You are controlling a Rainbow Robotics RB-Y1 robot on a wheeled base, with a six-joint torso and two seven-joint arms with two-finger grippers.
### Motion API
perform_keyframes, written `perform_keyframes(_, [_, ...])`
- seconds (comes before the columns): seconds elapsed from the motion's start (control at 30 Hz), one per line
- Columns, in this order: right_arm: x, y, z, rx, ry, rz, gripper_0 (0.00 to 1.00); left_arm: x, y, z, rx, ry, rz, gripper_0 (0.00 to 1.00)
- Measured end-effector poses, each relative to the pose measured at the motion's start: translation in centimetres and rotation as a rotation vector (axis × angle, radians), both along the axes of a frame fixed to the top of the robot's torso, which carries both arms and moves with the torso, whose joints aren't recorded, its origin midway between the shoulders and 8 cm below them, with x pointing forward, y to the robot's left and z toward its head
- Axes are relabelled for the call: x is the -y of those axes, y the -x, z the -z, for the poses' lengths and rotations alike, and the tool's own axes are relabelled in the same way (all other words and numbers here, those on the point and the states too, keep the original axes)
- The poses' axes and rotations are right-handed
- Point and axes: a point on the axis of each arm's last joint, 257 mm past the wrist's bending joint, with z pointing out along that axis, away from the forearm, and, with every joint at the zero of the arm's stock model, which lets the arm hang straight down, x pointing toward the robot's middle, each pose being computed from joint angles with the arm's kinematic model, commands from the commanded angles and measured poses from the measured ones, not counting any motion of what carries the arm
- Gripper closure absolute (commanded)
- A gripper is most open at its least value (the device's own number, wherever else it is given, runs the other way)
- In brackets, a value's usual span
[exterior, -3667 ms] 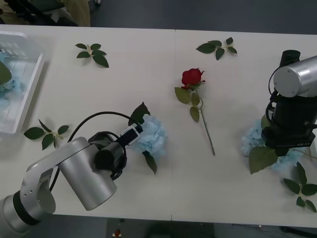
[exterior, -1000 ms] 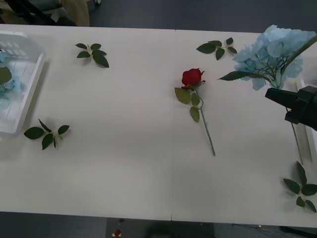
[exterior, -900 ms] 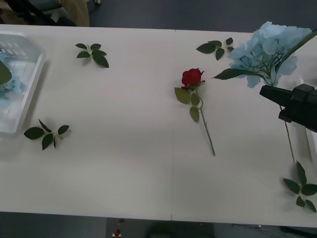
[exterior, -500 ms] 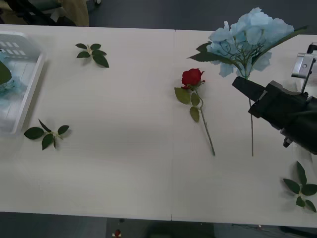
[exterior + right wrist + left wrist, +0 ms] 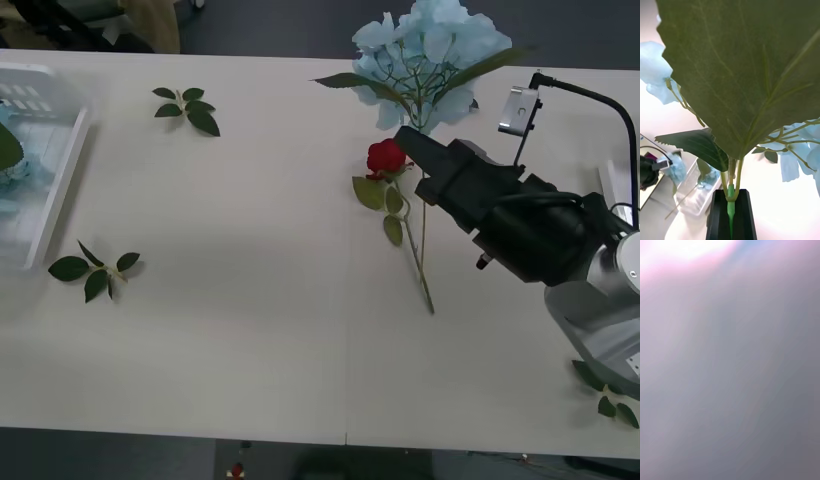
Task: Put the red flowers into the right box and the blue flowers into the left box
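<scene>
Front view, step: right gripper, clenched on the stem of a blue hydrangea, carries it aloft over the table's middle, above the red rose; judged mid-transfer.
Front view, next move: long leftward carry to the left box, then release.
Front view, room: open tabletop between; leaf sprigs lie flat.
Right wrist view: black fingers pinch the green stem; a large leaf hangs close before the camera.
Left wrist view: left gripper's fingers cannot be told.
</scene>
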Motion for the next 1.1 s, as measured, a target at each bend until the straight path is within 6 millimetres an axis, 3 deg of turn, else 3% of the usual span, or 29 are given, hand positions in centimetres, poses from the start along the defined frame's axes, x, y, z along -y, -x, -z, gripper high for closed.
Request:
perform_keyframes(0.03, [-0.3, -0.5, -0.2, -0.001, -0.012, 0.003, 1.0, 0.0, 0.0, 0.0, 0.0, 0.0, 0.0, 0.3])
perform_keyframes(0.23, [-2.1, -2.9, -1.0, -0.002, -0.048, 0.014, 1.0, 0.1, -0.9, -0.4, 0.019, -0.013, 0.03, 0.17])
perform_keyframes(0.43, [-4.8, -4.8, -0.4, -0.034, -0.042, 0.005, 1.0, 0.1, -0.9, -0.4, 0.019, -0.012, 0.03, 0.02])
perform_keyframes(0.57, [-6.7, -5.4, 0.3, -0.032, 0.009, -0.005, 1.0, 1.3, -0.9, 0.8, 0.02, 0.076, 0.039, 0.0])
perform_keyframes(0.7, [-8.1, -5.4, 1.0, -0.044, 0.042, -0.021, 1.0, 4.2, -0.5, -0.4, 0.043, 0.176, 0.045, 0.0])
perform_keyframes(0.87, [-9.6, -5.1, 1.9, -0.039, 0.092, -0.027, 1.0, 9.8, -0.8, -2.5, 0.058, 0.227, 0.148, 0.0])
perform_keyframes(1.1, [-11.3, -4.3, 2.2, -0.037, 0.111, -0.059, 1.0, 19.5, -2.7, 0.6, 0.021, 0.477, 0.394, 0.0])
